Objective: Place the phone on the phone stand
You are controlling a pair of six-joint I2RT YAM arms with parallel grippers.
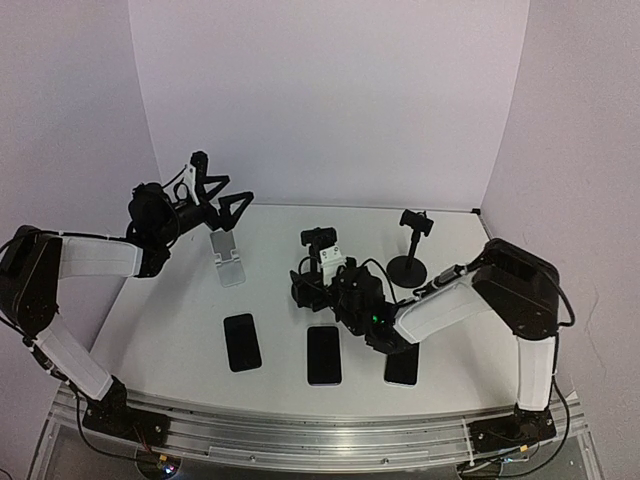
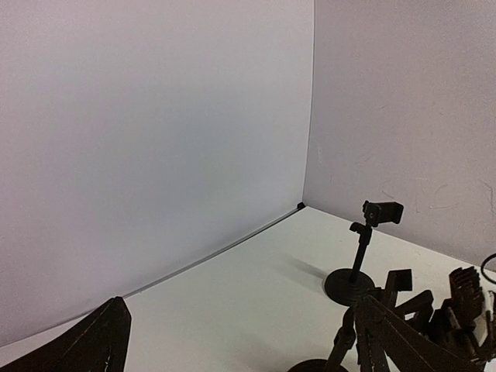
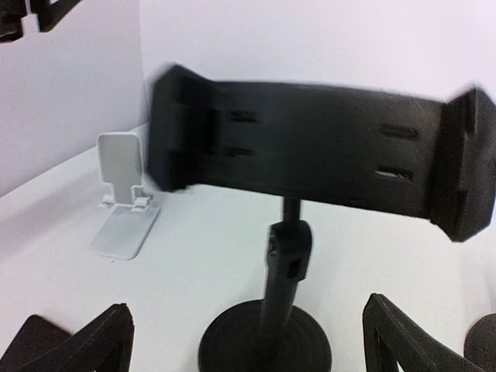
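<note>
White surface (image 1: 180, 320) carries three stands (image 1: 228, 262) and three phones (image 1: 323, 355), which lie flat near my bases and show best from overhead. My right fingers (image 3: 85, 345) are spread either side of the black clamp stand (image 3: 310, 147). My left fingers (image 1: 238, 205) are spread, aloft.

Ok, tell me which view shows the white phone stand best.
Right wrist: the white phone stand sits unobstructed, with its back plate, lip and base all distinct. Top external shows it whole but small, from above. Left wrist misses it entirely.
</note>
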